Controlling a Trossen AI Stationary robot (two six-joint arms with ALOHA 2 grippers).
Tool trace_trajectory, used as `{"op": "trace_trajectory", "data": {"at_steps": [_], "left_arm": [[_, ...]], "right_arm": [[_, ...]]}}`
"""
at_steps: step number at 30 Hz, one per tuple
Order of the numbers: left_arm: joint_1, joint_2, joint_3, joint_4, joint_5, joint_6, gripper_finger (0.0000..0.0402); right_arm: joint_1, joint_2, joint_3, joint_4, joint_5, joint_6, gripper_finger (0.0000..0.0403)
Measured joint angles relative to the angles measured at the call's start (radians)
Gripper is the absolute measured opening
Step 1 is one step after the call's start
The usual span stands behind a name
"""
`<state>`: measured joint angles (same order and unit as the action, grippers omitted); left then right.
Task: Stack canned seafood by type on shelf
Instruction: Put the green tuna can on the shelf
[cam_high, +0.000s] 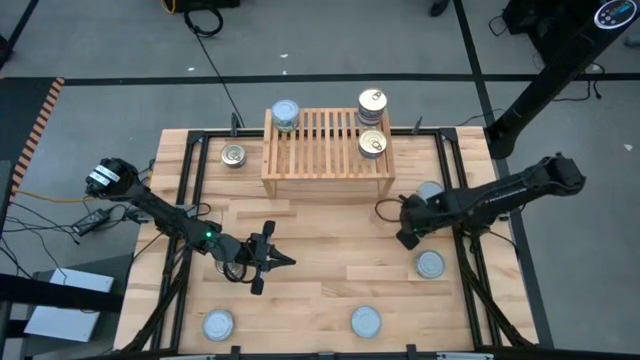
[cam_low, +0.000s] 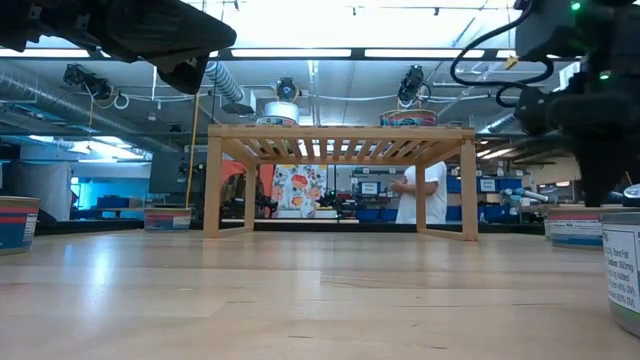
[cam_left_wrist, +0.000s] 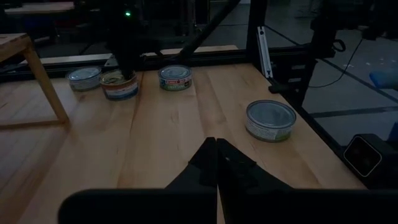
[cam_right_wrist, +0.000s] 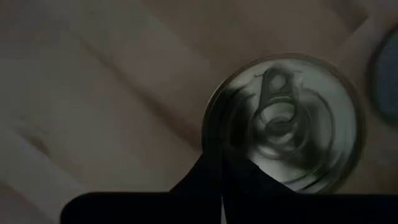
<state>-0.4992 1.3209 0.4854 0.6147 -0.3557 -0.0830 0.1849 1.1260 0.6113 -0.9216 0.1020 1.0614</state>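
Note:
The shelf (cam_high: 325, 150) stands at the back middle of the table. On it are a silvery-lidded tin (cam_high: 285, 113), a golden-lidded stack (cam_high: 372, 103) and one golden tin (cam_high: 372, 145). Loose tins lie on the table: golden (cam_high: 234, 155), silvery (cam_high: 430, 264), (cam_high: 366, 321), (cam_high: 218, 324). My right gripper (cam_high: 405, 232) points down, shut, its fingertips (cam_right_wrist: 221, 171) at the rim of a pull-tab tin (cam_right_wrist: 283, 121) without holding it. My left gripper (cam_high: 288, 262) hovers shut at the table's left middle, facing a silvery tin (cam_left_wrist: 270, 119).
Three more tins (cam_left_wrist: 84, 78), (cam_left_wrist: 119, 86), (cam_left_wrist: 175, 76) sit in a row near the right arm, by a shelf leg (cam_left_wrist: 43, 81). Black rails (cam_high: 190, 190) line the table's sides. A person in a white shirt (cam_low: 425, 195) stands beyond the shelf.

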Motion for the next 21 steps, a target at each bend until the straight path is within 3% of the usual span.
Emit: {"op": "trace_trajectory", "data": {"at_steps": [8, 14, 17, 21], "left_arm": [[0.000, 0.000, 0.000, 0.000, 0.000, 0.000, 0.0001], [0.000, 0.000, 0.000, 0.000, 0.000, 0.000, 0.0001], [0.000, 0.000, 0.000, 0.000, 0.000, 0.000, 0.0001], [0.000, 0.000, 0.000, 0.001, 0.000, 0.000, 0.0001]], "right_arm": [[0.141, 0.009, 0.002, 0.001, -0.115, 0.118, 0.0002], [0.239, 0.008, 0.005, -0.004, -0.258, 0.236, 0.0002], [0.283, 0.007, 0.043, -0.003, -0.238, 0.255, 0.0002], [0.308, 0.006, 0.127, -0.057, -0.079, 0.244, 0.0002]]}}
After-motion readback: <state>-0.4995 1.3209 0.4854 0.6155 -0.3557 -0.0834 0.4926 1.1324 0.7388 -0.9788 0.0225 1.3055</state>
